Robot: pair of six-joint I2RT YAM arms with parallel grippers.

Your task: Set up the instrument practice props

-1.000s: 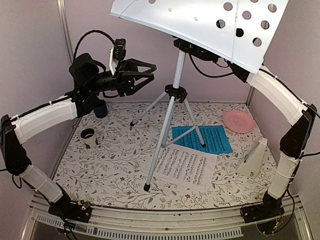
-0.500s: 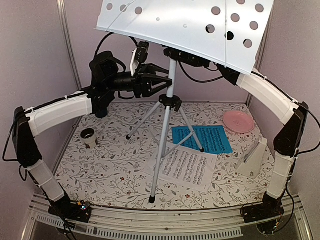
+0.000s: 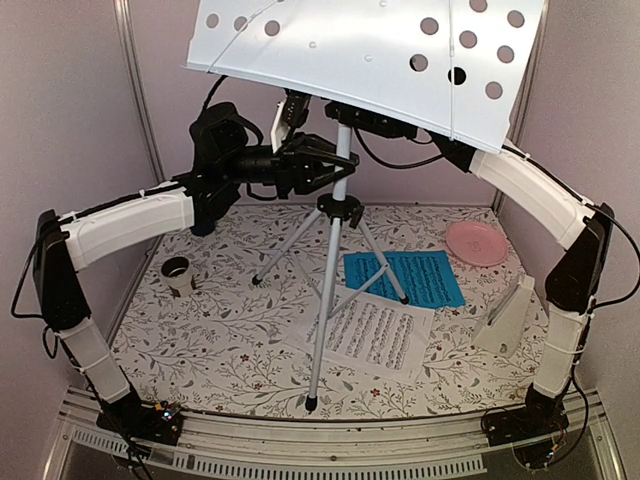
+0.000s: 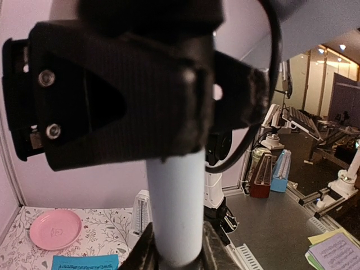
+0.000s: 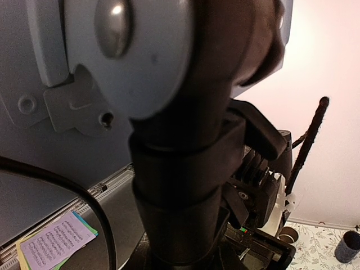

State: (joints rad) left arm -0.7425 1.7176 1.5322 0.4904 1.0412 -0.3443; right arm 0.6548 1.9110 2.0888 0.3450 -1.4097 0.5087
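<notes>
Now the stand (image 3: 329, 262) is upright mid-desk (image 3: 220, 345), and all three feet seem down. My right claw (image 3: 345, 108) is clenched on its neck just under the tray (image 3: 370, 50). My left claw (image 3: 336, 166) straddles the pole above the leg hub; whether it truly bites I cannot tell. I judge this the placing step, nearly done. Next calls for letting go gently so nothing tips, then lifting the white sheet (image 3: 372, 332) or blue sheet (image 3: 425, 278), both flat by the feet, onto the tray. The metronome (image 3: 510, 318) sits at right.
</notes>
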